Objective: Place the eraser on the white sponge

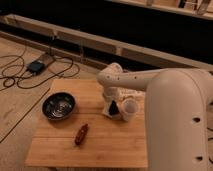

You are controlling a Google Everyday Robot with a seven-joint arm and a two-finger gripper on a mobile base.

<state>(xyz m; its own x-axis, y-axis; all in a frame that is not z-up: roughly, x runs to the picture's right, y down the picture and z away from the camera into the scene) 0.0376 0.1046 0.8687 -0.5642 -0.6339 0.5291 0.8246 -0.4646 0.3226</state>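
Observation:
My gripper point(112, 102) hangs from the white arm that reaches in from the right, over the middle of the wooden table point(60, 150). The eraser point(114, 107), a dark black block, sits right under the gripper, touching or held by it; I cannot tell which. A small off-white block, the white sponge point(107, 111), shows just left of and below the eraser, partly hidden by the gripper. Whether the eraser rests on the sponge is hidden.
A white round cup point(130, 108) stands right beside the eraser on its right. A dark metal bowl point(58, 106) sits at the table's left. A reddish-brown elongated object point(81, 134) lies near the front. Cables and a black box point(36, 66) lie on the floor to the left.

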